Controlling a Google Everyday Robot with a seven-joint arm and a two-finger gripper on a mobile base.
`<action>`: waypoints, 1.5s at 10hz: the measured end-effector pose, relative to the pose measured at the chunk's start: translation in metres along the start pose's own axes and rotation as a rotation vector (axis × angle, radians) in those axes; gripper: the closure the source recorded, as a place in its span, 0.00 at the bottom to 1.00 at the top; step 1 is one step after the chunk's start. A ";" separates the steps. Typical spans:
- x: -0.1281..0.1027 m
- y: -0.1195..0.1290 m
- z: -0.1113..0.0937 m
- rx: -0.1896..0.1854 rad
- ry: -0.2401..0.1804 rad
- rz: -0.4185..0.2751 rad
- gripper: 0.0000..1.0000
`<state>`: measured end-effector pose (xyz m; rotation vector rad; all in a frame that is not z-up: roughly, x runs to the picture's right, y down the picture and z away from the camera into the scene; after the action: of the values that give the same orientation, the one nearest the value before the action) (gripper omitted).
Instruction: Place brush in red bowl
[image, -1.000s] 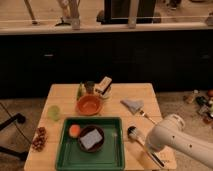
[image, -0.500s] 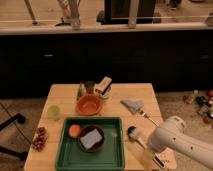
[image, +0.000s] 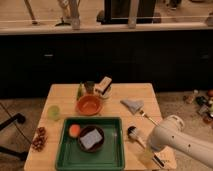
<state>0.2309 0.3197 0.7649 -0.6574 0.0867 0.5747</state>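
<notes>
The brush lies on the wooden table (image: 62, 95) to the right of the green tray. Its round dark head (image: 133, 132) points left, and its pale handle runs down-right under my arm to a black end (image: 160, 161). The red bowl (image: 89, 105) stands behind the tray, left of the table's centre, with nothing in it. My gripper (image: 148, 146) is at the end of the white arm (image: 177, 140), low over the middle of the brush handle, and is largely hidden by the arm.
The green tray (image: 115, 150) holds a dark brown bowl with a grey sponge (image: 91, 139) and a small orange ball (image: 75, 130). A metal fork (image: 145, 116) and a grey cloth (image: 132, 104) lie right of the red bowl. A green cup (image: 53, 111) stands on the left. Bottles and a box (image: 102, 86) stand at the back.
The arm has shifted slightly over the brush handle. The brush and the other objects have not moved.
</notes>
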 end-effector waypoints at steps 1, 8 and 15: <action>0.002 -0.001 0.003 -0.011 0.002 0.013 0.20; -0.004 0.006 0.015 -0.077 0.007 0.001 0.67; -0.001 0.012 0.011 -0.085 0.002 0.004 1.00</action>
<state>0.2229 0.3335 0.7670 -0.7406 0.0659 0.5843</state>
